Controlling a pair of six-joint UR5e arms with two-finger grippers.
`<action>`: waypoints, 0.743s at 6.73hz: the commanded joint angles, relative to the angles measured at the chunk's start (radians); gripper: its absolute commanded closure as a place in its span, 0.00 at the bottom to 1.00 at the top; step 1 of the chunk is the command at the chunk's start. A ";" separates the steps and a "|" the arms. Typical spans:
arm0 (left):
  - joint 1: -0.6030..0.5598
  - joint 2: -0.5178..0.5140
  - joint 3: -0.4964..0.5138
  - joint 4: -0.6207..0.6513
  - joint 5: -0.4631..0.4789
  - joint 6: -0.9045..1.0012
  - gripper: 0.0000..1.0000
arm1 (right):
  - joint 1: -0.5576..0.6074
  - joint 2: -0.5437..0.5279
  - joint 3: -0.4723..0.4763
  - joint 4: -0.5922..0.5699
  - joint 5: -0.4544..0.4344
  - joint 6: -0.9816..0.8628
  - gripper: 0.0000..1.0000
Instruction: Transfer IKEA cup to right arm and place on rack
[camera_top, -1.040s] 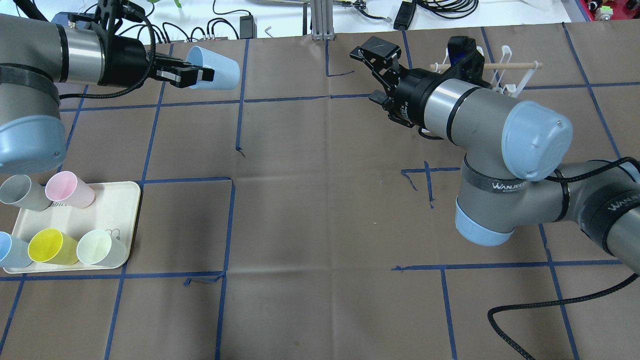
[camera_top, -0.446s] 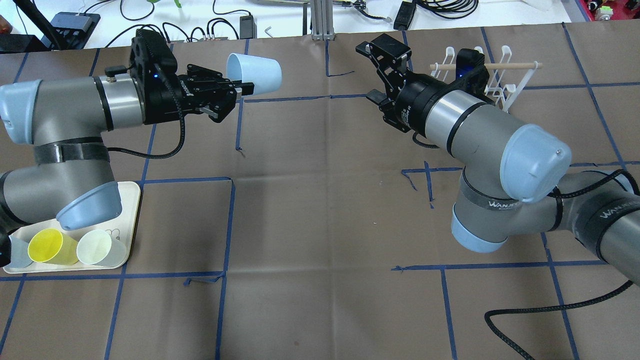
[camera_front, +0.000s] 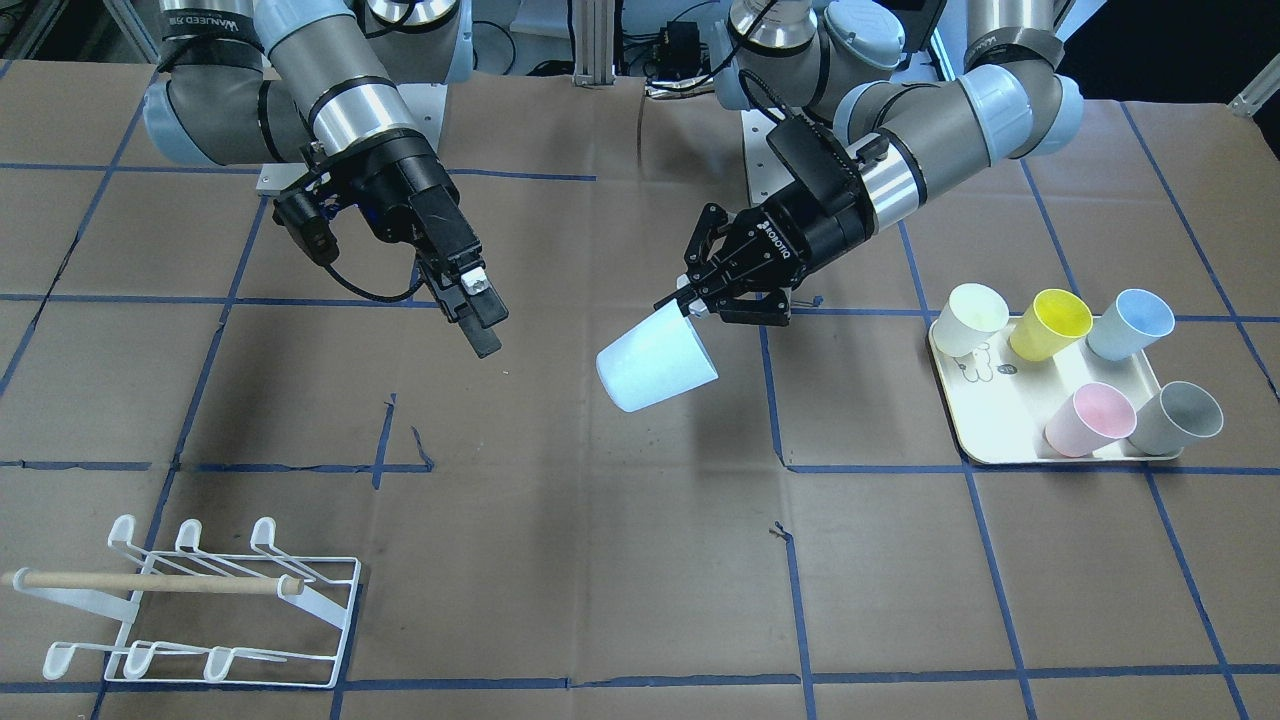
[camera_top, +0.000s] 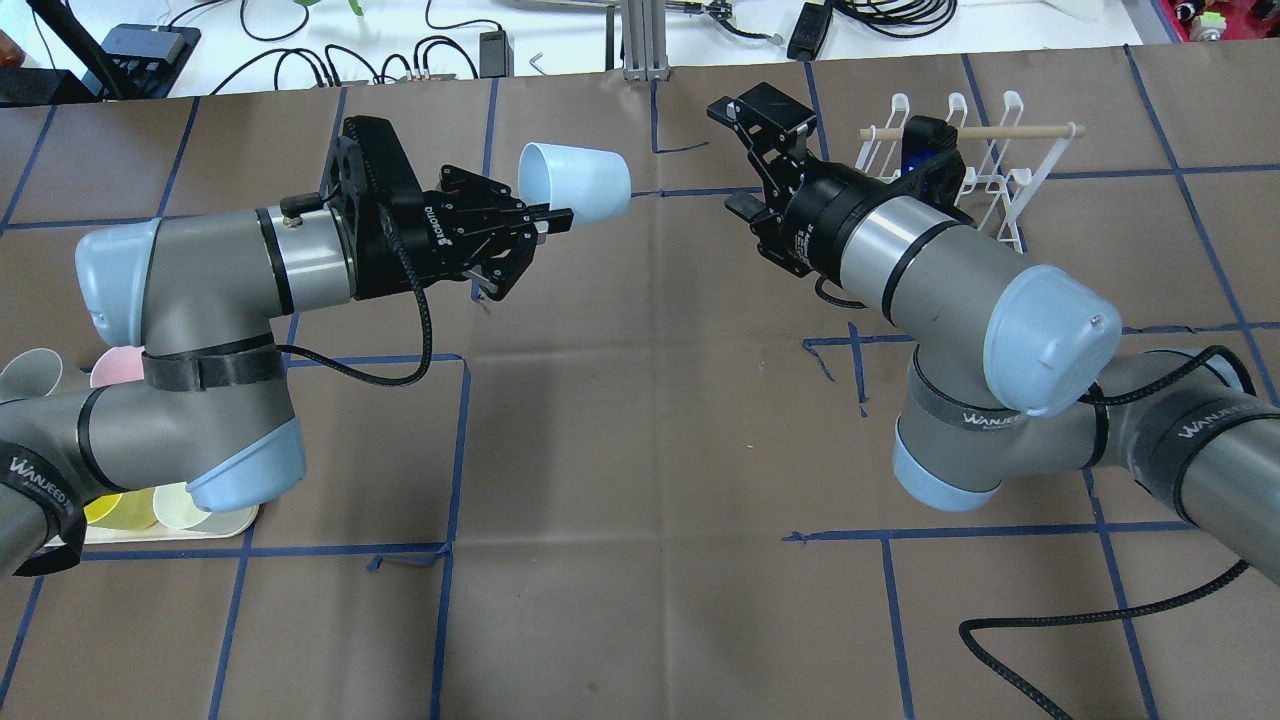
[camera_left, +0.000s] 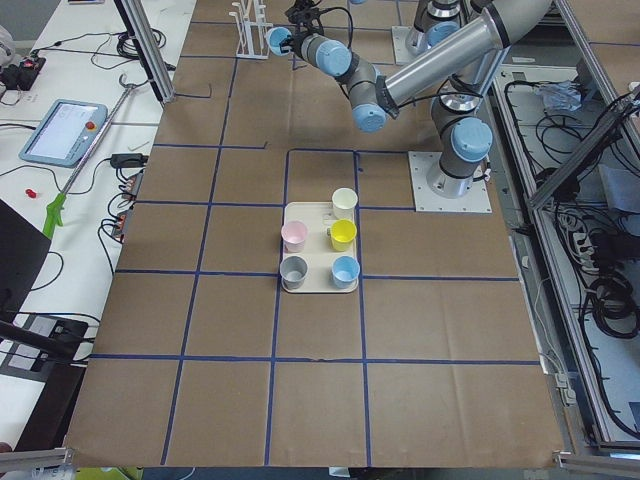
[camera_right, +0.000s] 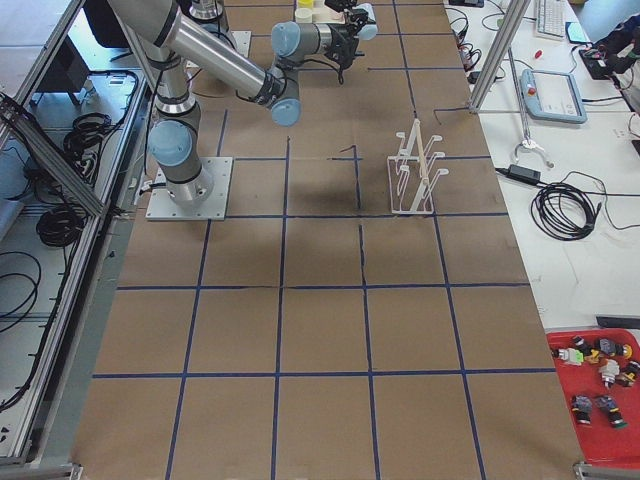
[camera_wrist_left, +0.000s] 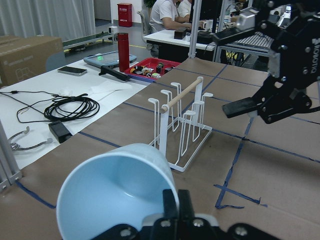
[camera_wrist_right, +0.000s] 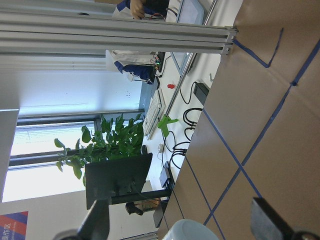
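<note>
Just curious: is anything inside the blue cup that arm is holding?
The cup looks empty, save one of the left fingers hooked over its rim. That finger hides a small part of the inner wall.

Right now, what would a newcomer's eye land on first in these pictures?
The pale-blue cup hangs sideways above mid-table, pinched at its rim by the left gripper. Facing it across a gap, the right gripper is open. The white rack stands on the table's far right, with no cup on it.
</note>
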 joint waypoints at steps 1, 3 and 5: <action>-0.003 -0.007 -0.034 0.090 -0.015 -0.033 1.00 | 0.003 0.016 0.004 0.003 -0.001 0.139 0.00; -0.002 -0.008 -0.036 0.102 -0.032 -0.058 1.00 | 0.050 0.025 0.004 0.003 -0.029 0.216 0.00; -0.005 -0.085 -0.007 0.166 -0.055 -0.069 1.00 | 0.098 0.025 0.002 0.003 -0.101 0.257 0.00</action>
